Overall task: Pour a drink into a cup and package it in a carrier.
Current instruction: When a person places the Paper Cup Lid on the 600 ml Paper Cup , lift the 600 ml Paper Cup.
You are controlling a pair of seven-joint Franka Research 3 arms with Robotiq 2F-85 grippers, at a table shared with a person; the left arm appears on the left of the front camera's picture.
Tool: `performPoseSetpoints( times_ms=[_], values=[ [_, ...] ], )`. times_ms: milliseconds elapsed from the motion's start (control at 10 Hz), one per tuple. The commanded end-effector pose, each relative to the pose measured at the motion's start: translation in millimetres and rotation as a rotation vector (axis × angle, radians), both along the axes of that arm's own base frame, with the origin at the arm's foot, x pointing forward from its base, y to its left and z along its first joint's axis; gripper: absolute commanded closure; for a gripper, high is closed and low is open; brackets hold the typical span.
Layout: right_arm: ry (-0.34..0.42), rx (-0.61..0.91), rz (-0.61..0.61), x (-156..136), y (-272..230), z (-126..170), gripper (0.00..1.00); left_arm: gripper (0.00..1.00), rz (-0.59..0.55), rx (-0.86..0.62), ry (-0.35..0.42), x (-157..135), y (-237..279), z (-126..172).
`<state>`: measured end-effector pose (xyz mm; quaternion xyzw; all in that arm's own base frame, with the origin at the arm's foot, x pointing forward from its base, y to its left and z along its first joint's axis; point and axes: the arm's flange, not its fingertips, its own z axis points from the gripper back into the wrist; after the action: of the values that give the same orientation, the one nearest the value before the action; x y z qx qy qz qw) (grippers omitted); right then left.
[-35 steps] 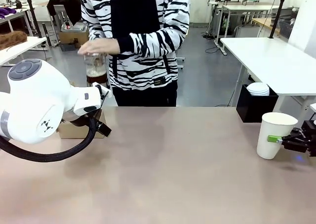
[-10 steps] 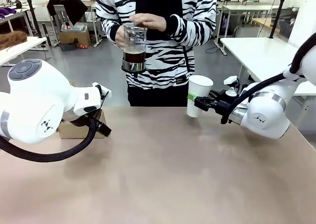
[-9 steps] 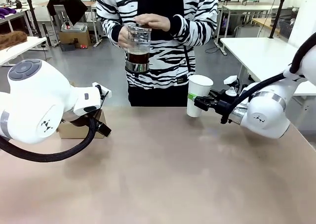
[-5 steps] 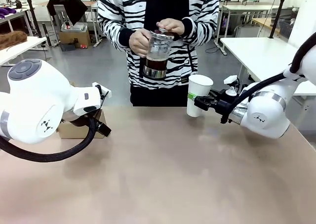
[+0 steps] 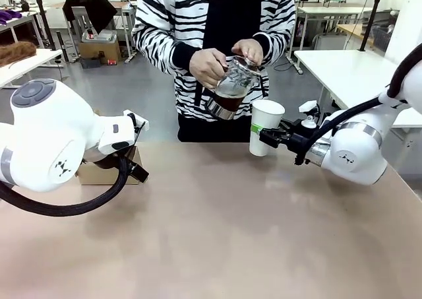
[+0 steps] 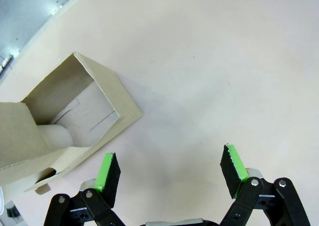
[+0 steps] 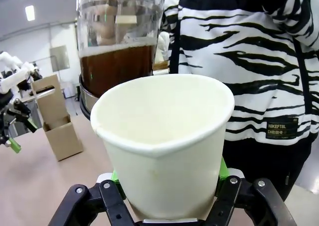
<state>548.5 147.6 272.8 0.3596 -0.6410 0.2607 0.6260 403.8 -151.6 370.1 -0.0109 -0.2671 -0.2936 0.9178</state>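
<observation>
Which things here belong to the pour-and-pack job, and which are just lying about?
Job: white cup, in the right gripper; glass jar of drink, tilted toward it; cardboard carrier.
Lying about: white side table; box on the far floor.

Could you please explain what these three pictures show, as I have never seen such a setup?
These are two white robot arms at a table, facing a person. The front picture comes from a fixed camera between the arms; the other two come from cameras on each wrist, looking along the fingers. The right gripper is shut on a white paper cup. The person's hands tilt a glass jar of brown drink toward it. The left gripper hangs open above the table beside a cardboard carrier.
</observation>
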Motion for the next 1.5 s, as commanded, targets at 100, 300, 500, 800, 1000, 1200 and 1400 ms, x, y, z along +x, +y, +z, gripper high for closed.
performPoseSetpoints(
  times_ms=[100,300,500,800,1000,1200,1400],
  values=[
    [-0.011,0.000,0.001,-0.2,1.1,4.2,0.34,0.00,-0.001,-0.002,0.000,-0.2,0.0,0.3],
    [-0.011,0.000,0.001,-0.2,1.1,4.2,0.34,0.00,-0.001,-0.002,0.000,-0.2,0.0,0.3],
    [-0.011,0.000,0.001,-0.2,1.1,4.2,0.34,0.00,-0.001,-0.002,0.000,-0.2,0.0,0.3],
    [-0.011,0.000,0.001,-0.2,1.1,4.2,0.34,0.00,-0.001,-0.002,0.000,-0.2,0.0,0.3],
    [-0.011,0.000,0.001,-0.2,1.1,4.2,0.34,0.00,-0.001,-0.002,0.000,-0.2,0.0,0.3],
    [-0.011,0.000,0.001,-0.2,1.1,4.2,0.34,0.00,-0.001,-0.002,0.000,-0.2,0.0,0.3],
    [-0.011,0.000,0.001,-0.2,1.1,4.2,0.34,0.00,-0.001,-0.002,0.000,-0.2,0.0,0.3]
  ],
)
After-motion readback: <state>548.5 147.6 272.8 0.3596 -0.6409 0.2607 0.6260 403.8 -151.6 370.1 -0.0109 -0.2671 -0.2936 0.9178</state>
